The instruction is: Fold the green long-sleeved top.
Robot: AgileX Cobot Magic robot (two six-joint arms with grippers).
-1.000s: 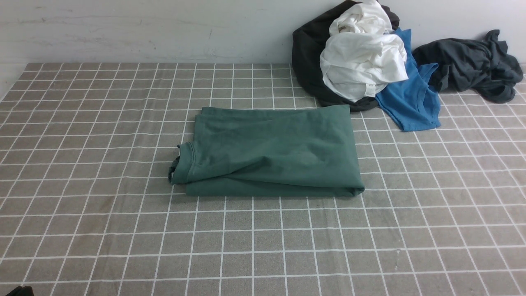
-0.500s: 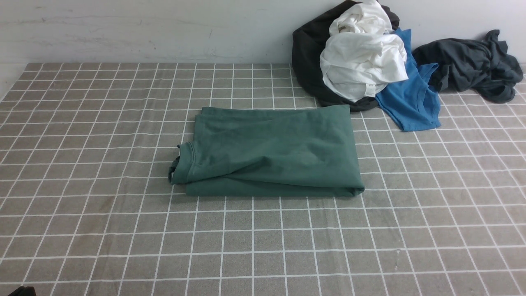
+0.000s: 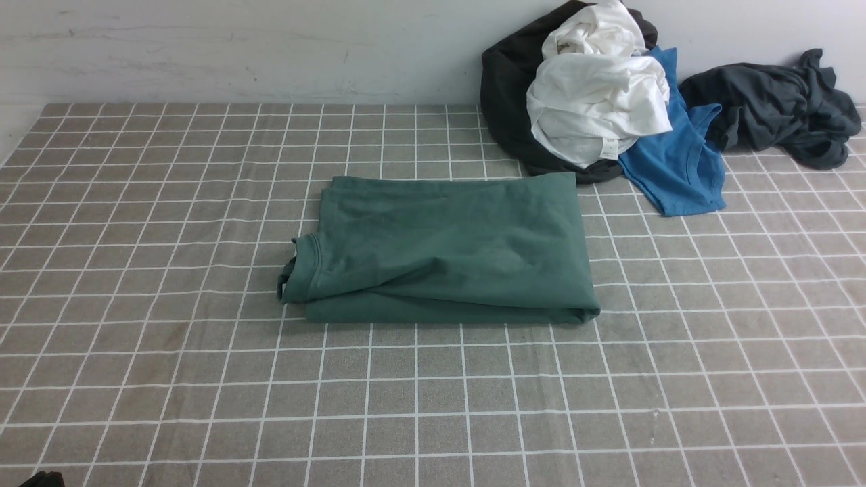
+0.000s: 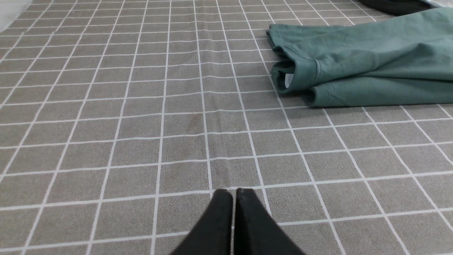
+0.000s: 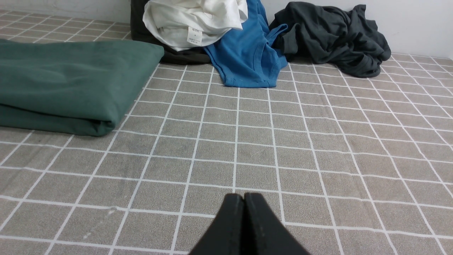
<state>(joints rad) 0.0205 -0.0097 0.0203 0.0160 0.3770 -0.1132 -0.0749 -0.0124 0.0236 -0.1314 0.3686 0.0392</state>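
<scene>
The green long-sleeved top [image 3: 446,250] is laid on the table [image 3: 433,399], which is covered with a grey cloth marked by a white grid, and it is folded into a rough oblong near the middle of the front view, toward the far side. The surface of the top is creased, with a slanting ridge raised across the near part and a lower layer left showing along the near edge. At its left end the ribbed neck [image 3: 302,269] is bunched and turned over, and a white label [image 4: 289,80] can be seen inside it in the left wrist view. The top is touched by neither gripper. The left gripper [image 4: 236,193] is clenched, its fingertips brought together with nothing held between them. The right gripper [image 5: 243,198] is clenched in the same way, likewise with nothing held, and is placed well apart from the top. Behind the top and to its right, other clothes are heaped near the wall [image 3: 270,51]: a black garment [image 3: 507,95] is partly covered by white cloth [image 3: 599,101], a blue garment [image 3: 683,162] is spread beside them, and a dark grey garment [image 3: 778,105] is crumpled farther to the right.
</scene>
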